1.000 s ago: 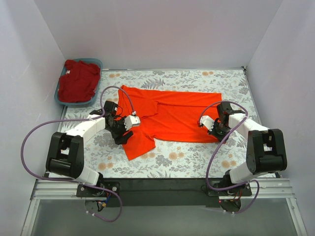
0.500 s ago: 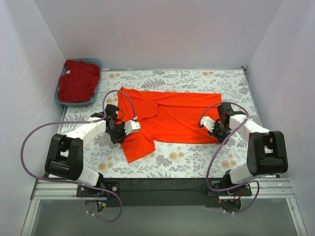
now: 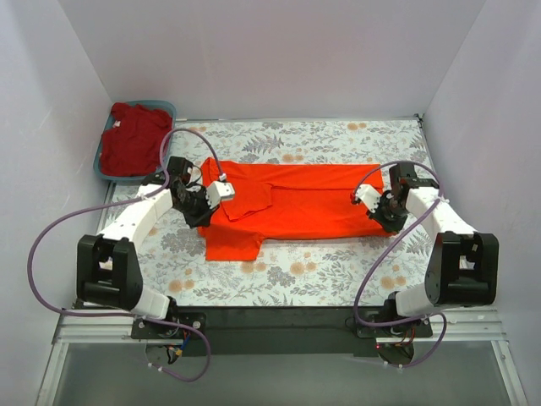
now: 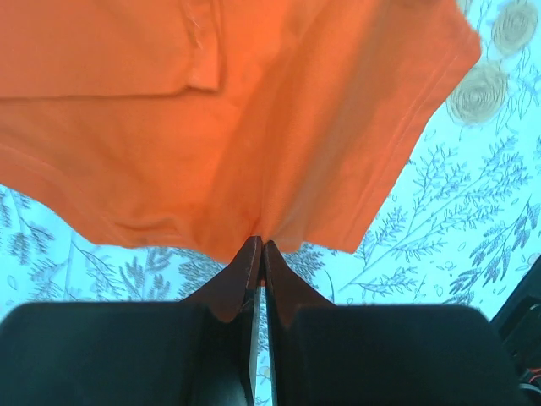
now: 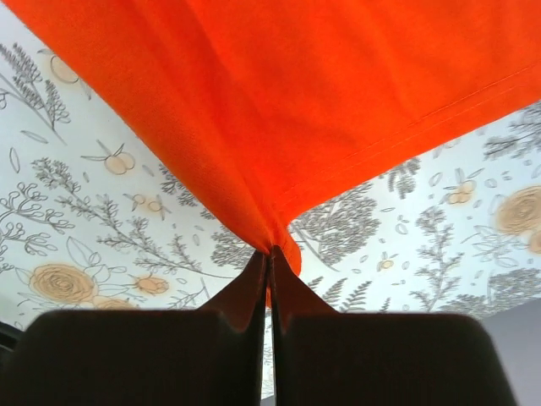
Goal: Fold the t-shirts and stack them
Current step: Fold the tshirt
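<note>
White walls [image 3: 254, 51] close in a table [image 3: 338, 271] covered with a pale print of leaves and orange flowers. Across the middle of it lies the orange-red t-shirt [image 3: 296, 203], a plain, bright, matte cloth drawn out long from left to right between the two arms. Its far edge runs fairly straight. Near its left end a smaller flap is folded over the top layer, and below that a squarish piece reaches towards the near edge of the table. From the wrist views the cloth shows a stitched hem along its border and soft creases running into each pinch point. The darker crimson t-shirt [image 3: 133, 139] sits bunched in a heap inside the blue bin [image 3: 172, 114] at the far left corner, well apart from the orange-red one. The bin stands beside the left arm's reach rather than across it. Each arm is white and black, bent inward from its base at the near edge, with a purple cable [image 3: 51, 245] looping out at its side. The left gripper [image 4: 260, 245] has its jaws pressed together on the shirt's left edge, the cloth raised off the tabletop there. The right gripper [image 5: 270, 254] is likewise closed tight on a fold at the shirt's right end, with the printed surface visible underneath the lifted cloth.
</note>
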Controlling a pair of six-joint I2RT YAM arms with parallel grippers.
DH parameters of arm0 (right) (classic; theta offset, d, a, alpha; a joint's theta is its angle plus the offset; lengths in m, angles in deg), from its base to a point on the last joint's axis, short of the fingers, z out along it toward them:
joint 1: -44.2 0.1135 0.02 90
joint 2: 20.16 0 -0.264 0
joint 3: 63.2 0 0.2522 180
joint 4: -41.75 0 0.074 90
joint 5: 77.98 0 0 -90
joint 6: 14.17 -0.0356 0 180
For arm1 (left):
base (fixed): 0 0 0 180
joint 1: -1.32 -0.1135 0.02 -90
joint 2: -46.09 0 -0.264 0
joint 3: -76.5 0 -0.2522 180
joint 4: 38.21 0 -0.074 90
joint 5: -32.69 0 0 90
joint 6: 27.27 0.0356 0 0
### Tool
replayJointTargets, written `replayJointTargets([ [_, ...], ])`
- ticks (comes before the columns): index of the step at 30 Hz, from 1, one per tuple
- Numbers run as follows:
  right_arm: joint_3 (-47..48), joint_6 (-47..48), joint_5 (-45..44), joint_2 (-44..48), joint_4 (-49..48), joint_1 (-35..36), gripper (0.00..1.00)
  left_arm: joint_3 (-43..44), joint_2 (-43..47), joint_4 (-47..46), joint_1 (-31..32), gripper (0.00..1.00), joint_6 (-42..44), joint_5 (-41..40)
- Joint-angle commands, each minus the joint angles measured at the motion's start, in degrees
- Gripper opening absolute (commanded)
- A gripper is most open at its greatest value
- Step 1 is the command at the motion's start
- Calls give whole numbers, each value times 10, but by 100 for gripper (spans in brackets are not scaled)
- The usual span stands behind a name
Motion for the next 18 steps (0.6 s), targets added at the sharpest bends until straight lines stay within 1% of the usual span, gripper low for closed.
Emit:
replayJointTargets([
  [1, 50, 31, 11, -21, 31, -2, 1, 69, -35, 20, -2, 0, -14, 28],
  [7, 107, 38, 5, -69, 34, -2, 1, 166, -104, 15, -2, 0, -23, 24],
  [10, 143, 41, 2, -102, 36, -18, 1, 209, -143, 14, -2, 0, -28, 22],
  [15, 211, 46, 0, -157, 42, -19, 1, 223, -181, -2, -5, 0, -20, 7],
  [18, 233, 52, -11, -187, 45, -19, 1, 233, -199, -8, -8, 0, -23, 5],
])
